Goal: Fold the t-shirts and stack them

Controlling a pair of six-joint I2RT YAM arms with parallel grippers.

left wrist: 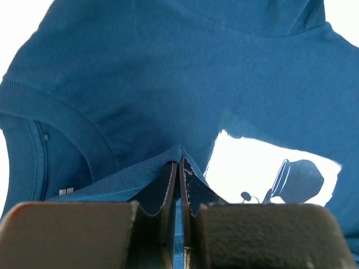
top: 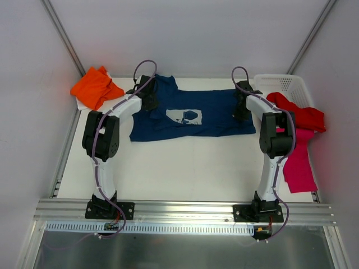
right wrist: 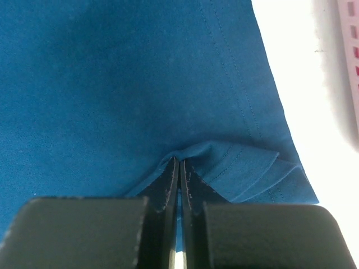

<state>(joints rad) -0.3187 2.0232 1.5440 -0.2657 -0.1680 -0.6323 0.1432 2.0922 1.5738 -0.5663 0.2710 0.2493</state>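
Observation:
The navy blue t-shirt [top: 190, 115] with a pale square print [top: 184, 116] lies spread across the back middle of the table. My left gripper [top: 147, 96] is shut on a pinch of its cloth near the collar [left wrist: 178, 159]. My right gripper [top: 243, 103] is shut on a pinch of its hem at the right end [right wrist: 179, 162]. The orange t-shirt [top: 95, 87] lies crumpled at the back left. The red t-shirt [top: 300, 115] hangs over the basket. The magenta-pink t-shirt [top: 298, 159] lies below it at the right edge.
A white mesh basket [top: 283, 84] stands at the back right, and its pink-tinted wall shows in the right wrist view [right wrist: 350, 61]. A white cloth edge [top: 84, 105] shows under the orange tee. Metal frame posts rise at both back corners.

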